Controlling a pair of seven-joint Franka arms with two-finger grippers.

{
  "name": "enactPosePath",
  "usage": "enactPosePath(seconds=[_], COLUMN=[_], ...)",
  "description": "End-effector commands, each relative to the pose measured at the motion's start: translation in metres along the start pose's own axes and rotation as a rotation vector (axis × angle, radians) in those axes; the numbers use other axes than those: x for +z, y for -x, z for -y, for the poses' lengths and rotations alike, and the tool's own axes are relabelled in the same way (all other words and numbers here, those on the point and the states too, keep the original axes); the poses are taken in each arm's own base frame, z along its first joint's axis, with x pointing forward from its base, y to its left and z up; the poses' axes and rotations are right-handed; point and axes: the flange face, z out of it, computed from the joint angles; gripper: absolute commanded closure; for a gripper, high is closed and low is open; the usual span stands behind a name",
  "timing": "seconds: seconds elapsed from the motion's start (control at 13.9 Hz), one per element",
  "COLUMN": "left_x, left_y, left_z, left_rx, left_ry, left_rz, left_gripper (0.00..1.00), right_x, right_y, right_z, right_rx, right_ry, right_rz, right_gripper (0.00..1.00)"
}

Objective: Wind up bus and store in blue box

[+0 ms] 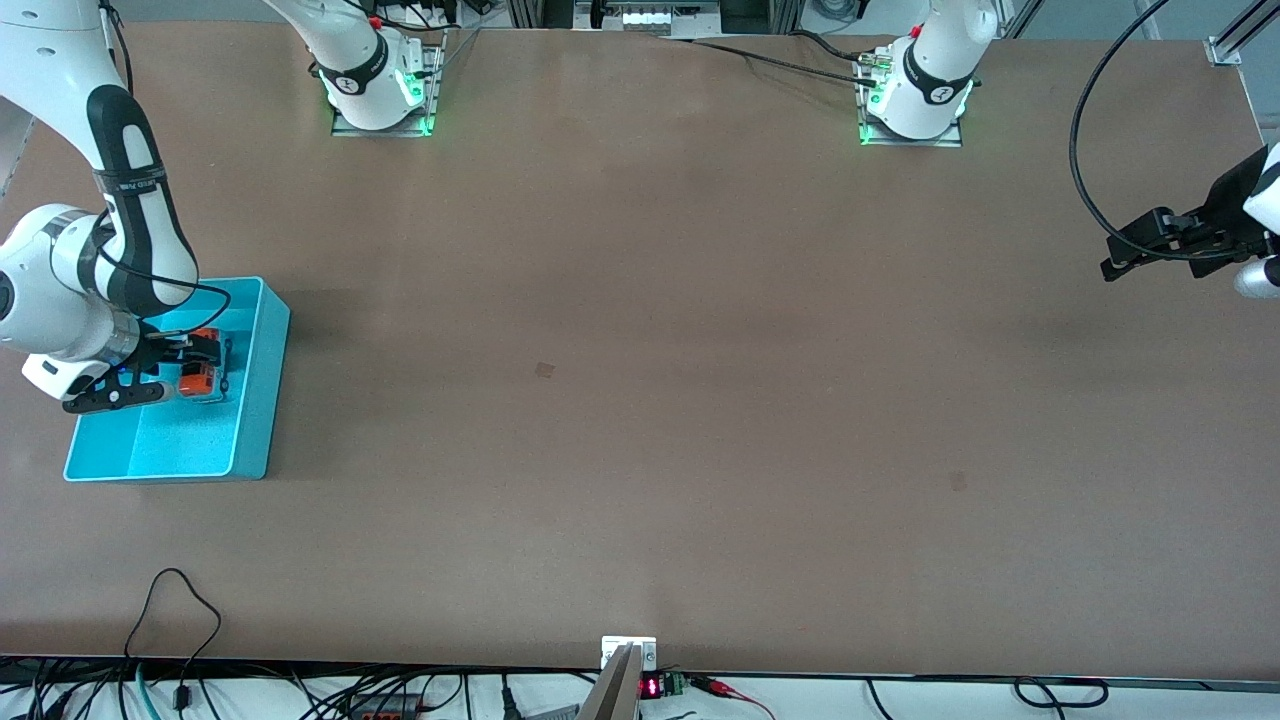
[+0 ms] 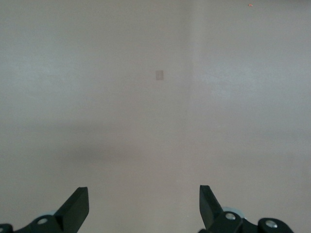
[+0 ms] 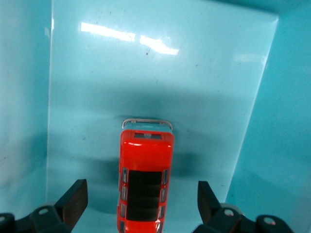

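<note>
The orange-red bus (image 1: 200, 376) lies on the floor of the blue box (image 1: 256, 400), in the half farther from the front camera. The box stands at the right arm's end of the table. My right gripper (image 1: 188, 362) is down inside the box, open, with a finger on each side of the bus and a gap to both. In the right wrist view the bus (image 3: 146, 165) shows its dark roof panels between the open right gripper (image 3: 142, 194), on the box floor (image 3: 146, 73). My left gripper (image 1: 1113, 256) waits open and empty over the left arm's end of the table; in the left wrist view it (image 2: 144, 199) is over bare table.
The box's tall thin walls (image 3: 24, 97) stand close around the right gripper. The two arm bases (image 1: 380, 90) (image 1: 915, 100) stand at the table's farther edge. Cables (image 1: 175, 620) lie by the edge nearest the front camera. A small dark mark (image 1: 545, 370) is mid-table.
</note>
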Motion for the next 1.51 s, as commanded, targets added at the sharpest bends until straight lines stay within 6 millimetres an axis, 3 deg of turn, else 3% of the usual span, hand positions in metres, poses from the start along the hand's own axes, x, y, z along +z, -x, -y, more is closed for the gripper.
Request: enactPosePath(seconds=[0.0, 0.22, 0.43, 0.72, 0.93, 1.15, 1.36, 1.43], left_x=[-0.004, -0.004, -0.004, -0.005, -0.005, -0.004, -0.009, -0.01], left_y=[0.007, 0.006, 0.006, 0.007, 0.007, 0.01, 0.015, 0.017], left_z=[0.003, 0.003, 0.005, 0.004, 0.005, 0.006, 0.004, 0.004], left_rx=[0.008, 0.007, 0.004, 0.005, -0.016, -0.014, -0.011, -0.011], left_ry=[0.023, 0.024, 0.024, 0.018, 0.021, 0.011, 0.009, 0.009], left_rz=[-0.01, -0.015, -0.01, -0.007, -0.007, 0.015, 0.006, 0.006], left_gripper=[0.0, 0.0, 0.0, 0.0, 0.0, 0.0, 0.0, 0.0], right_x=[-0.055, -0.125, -0.187, -0.261, -0.314, -0.342, -0.344, -0.345], right_y=[-0.002, -0.011, -0.017, 0.011, 0.012, 0.009, 0.008, 0.004], right_z=[-0.002, 0.004, 0.021, 0.047, 0.064, 0.083, 0.088, 0.099], right_rx=[-0.014, -0.023, -0.038, -0.01, -0.051, -0.094, 0.002, 0.028], right_ry=[-0.002, -0.024, -0.064, -0.095, -0.079, -0.037, -0.049, -0.053], right_rz=[-0.056, -0.079, -0.039, -0.004, 0.015, 0.034, 0.029, 0.026], right_gripper=[0.0, 0.0, 0.0, 0.0, 0.0, 0.0, 0.0, 0.0])
